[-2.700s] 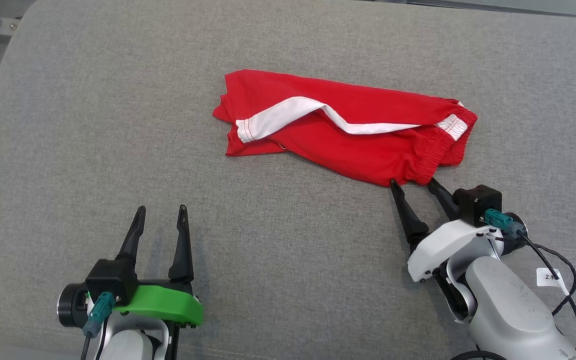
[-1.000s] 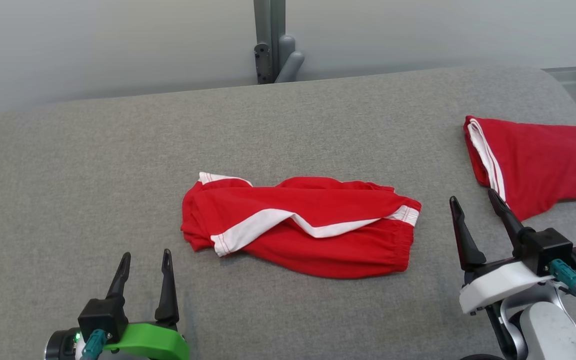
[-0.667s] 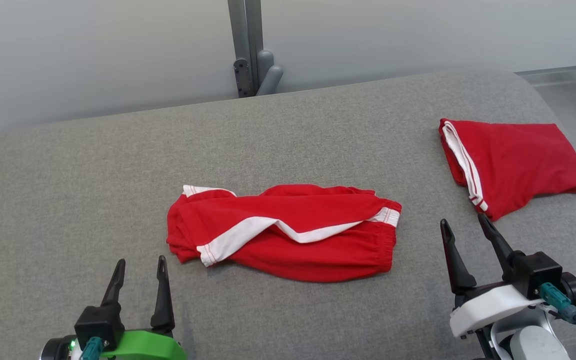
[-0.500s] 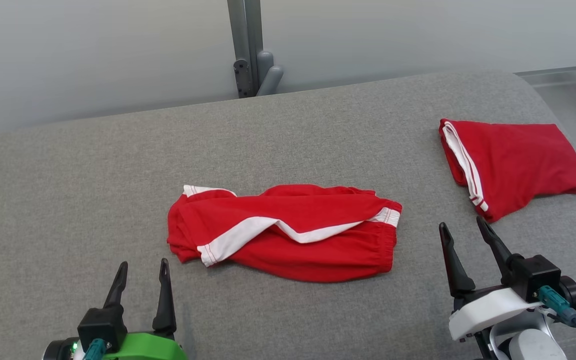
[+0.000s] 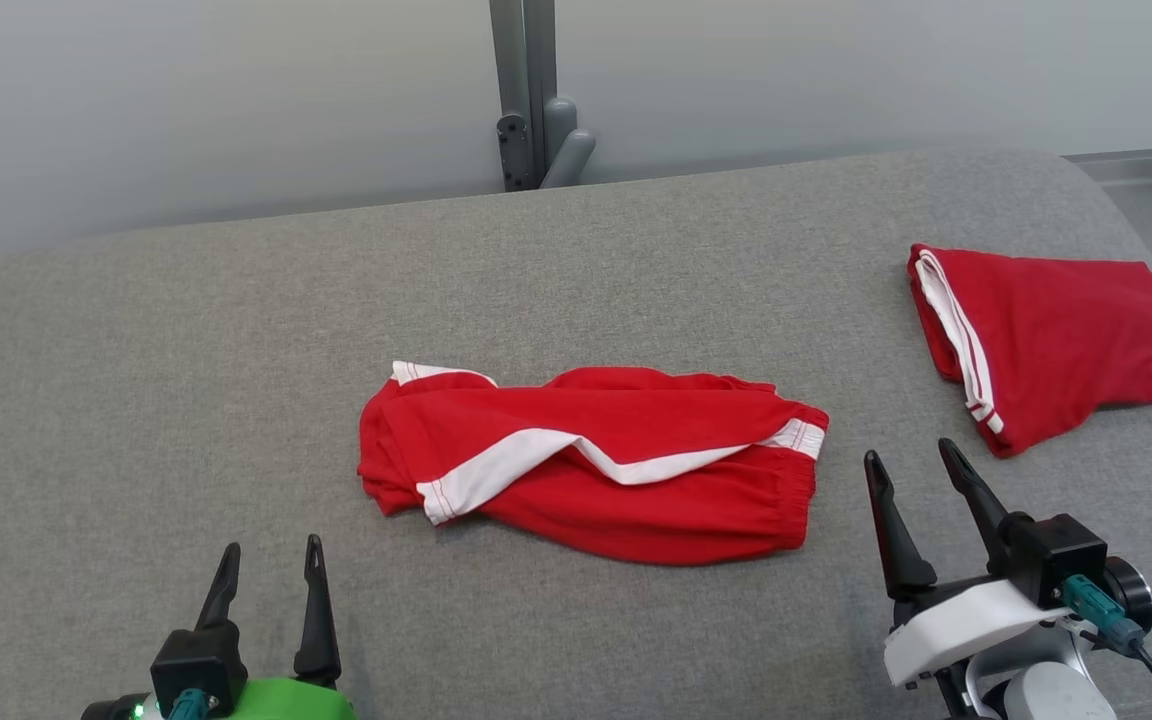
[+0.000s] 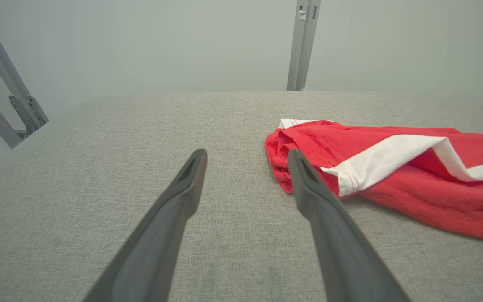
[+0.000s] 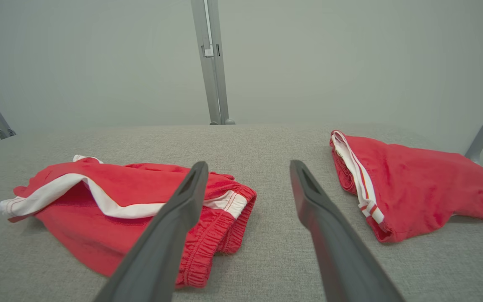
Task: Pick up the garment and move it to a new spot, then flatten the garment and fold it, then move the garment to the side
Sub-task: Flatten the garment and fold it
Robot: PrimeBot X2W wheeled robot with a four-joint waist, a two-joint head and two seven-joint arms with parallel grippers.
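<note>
The garment (image 5: 616, 480), red shorts with a white side stripe, lies bunched lengthwise in the middle of the grey padded surface (image 5: 136, 400). My left gripper (image 5: 271, 545) stands open at the lower left, short of the garment's left end, with nothing between its fingers. In the left wrist view the left gripper (image 6: 246, 153) points just left of the garment (image 6: 413, 176). My right gripper (image 5: 909, 451) is open at the lower right, a little off the elastic waistband end. The right wrist view has the right gripper (image 7: 248, 164) empty, with the garment (image 7: 141, 184) to its left.
A second red garment (image 5: 1056, 340) with white stripes lies folded at the far right, near the surface's rounded edge; it lies right of my fingers in the right wrist view (image 7: 413, 180). A grey metal post (image 5: 526, 100) and a pale wall stand behind. Frame bars (image 6: 11, 105) show at left.
The head camera has tilted up and shifted, bringing the wall and second garment into view. My right gripper, earlier at the waistband, has drawn back from it. The garment lies still.
</note>
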